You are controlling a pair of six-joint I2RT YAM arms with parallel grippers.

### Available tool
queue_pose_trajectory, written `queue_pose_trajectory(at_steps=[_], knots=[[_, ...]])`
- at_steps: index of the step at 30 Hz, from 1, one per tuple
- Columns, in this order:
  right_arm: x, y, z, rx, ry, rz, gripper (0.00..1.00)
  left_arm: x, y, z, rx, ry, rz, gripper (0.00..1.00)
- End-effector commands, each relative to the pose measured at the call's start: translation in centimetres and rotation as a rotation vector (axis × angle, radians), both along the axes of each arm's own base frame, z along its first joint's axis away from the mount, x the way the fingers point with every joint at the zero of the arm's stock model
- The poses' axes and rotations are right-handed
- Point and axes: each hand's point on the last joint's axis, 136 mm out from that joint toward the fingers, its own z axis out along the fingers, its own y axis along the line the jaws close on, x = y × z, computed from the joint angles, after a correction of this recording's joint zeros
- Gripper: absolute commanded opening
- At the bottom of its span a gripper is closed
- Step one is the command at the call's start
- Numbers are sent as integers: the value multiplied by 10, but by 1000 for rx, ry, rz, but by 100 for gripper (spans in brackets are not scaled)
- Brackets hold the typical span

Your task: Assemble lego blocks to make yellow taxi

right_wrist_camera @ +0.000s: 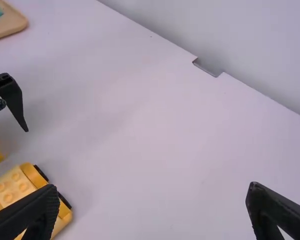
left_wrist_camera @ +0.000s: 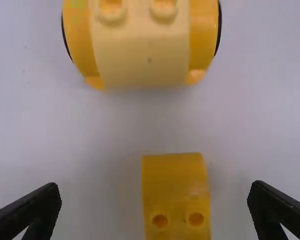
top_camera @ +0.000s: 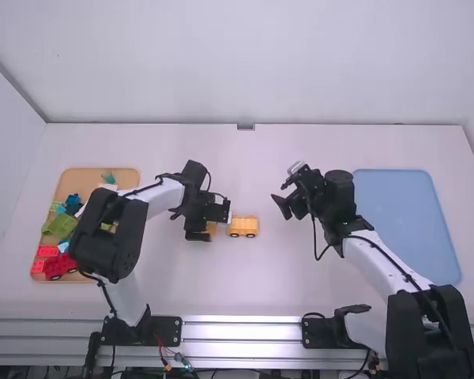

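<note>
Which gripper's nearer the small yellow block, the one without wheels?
Left. The left gripper is right at the block, open fingers either side, not touching. The right gripper is off to the right, past the wheeled yellow base.

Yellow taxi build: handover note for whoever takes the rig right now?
Left gripper: open, fingers either side of the small yellow block, not gripping it.
Right gripper: open, nothing held, over the table on the right of the wheeled yellow car.
Parts: car and yellow block on the table, apart, block just left of car. Red, green and blue blocks in the tan tray.
Done: car stands on its wheels.
Left: block not yet joined; probably grip it and fit it on the car.
</note>
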Motion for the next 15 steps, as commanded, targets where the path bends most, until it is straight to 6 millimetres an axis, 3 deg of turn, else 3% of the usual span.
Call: queue_pose_trajectory(at_steps=[1, 10, 15], knots=[[-1, -1, 5, 6, -8, 0, 98, -3, -7, 15, -147, 6, -11, 99], [-2, -1, 2, 4, 3, 1, 99, -5, -4, 49, -752, -32, 80, 99], [-2, -1, 2, 4, 4, 0, 98, -5, 19, 36, -856, -20, 245, 99]])
